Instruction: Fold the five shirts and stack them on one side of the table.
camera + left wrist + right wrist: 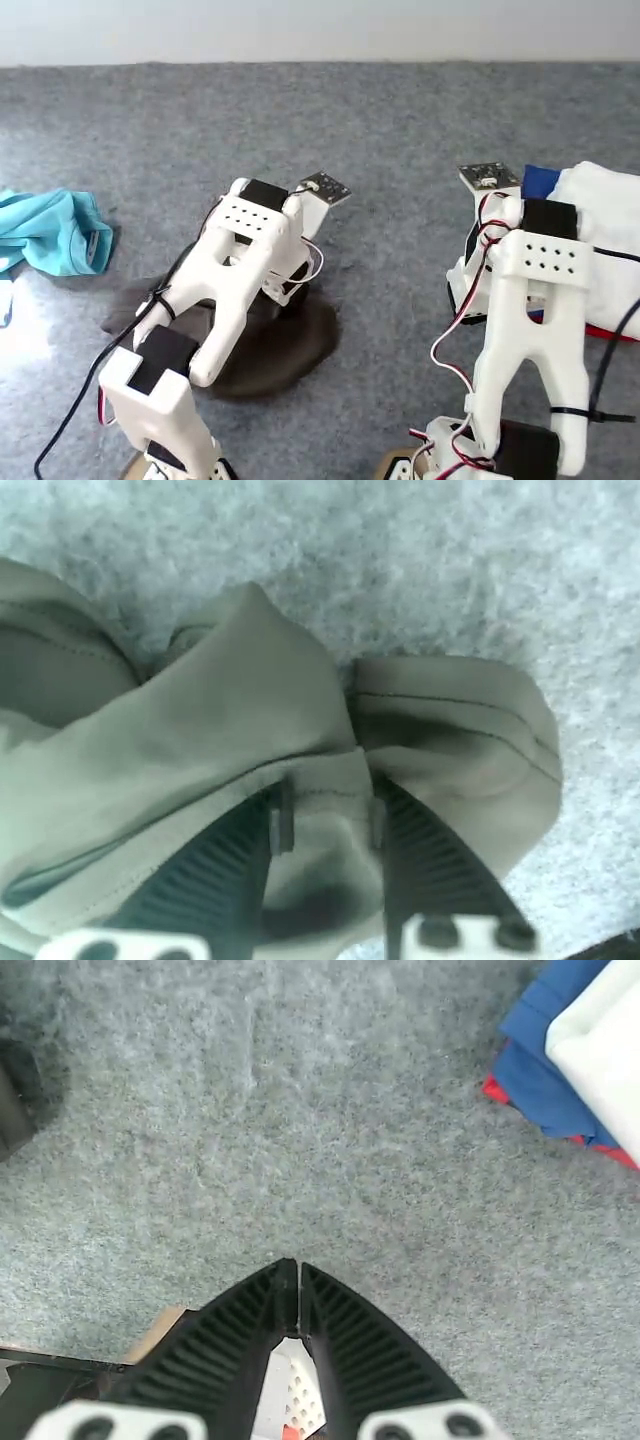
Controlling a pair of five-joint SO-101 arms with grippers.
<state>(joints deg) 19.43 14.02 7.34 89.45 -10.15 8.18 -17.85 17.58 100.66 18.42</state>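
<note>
A dark olive-brown shirt (285,350) lies crumpled on the grey carpet under the left arm. In the left wrist view my left gripper (322,815) is closing on a fold of this shirt (200,740), the cloth bunched between the black fingers. My right gripper (298,1280) hangs shut over bare carpet with nothing in it. A stack of shirts sits at the right edge: white (610,240) on top, blue (540,180) and red (610,332) below; the same stack's white (605,1050), blue (545,1070) and red (493,1088) show in the right wrist view. A turquoise shirt (50,232) lies crumpled at the far left.
Grey carpet (400,150) covers the table up to the white wall at the back. The right arm (535,330) stands between the olive shirt and the stack. Cables hang from both arms.
</note>
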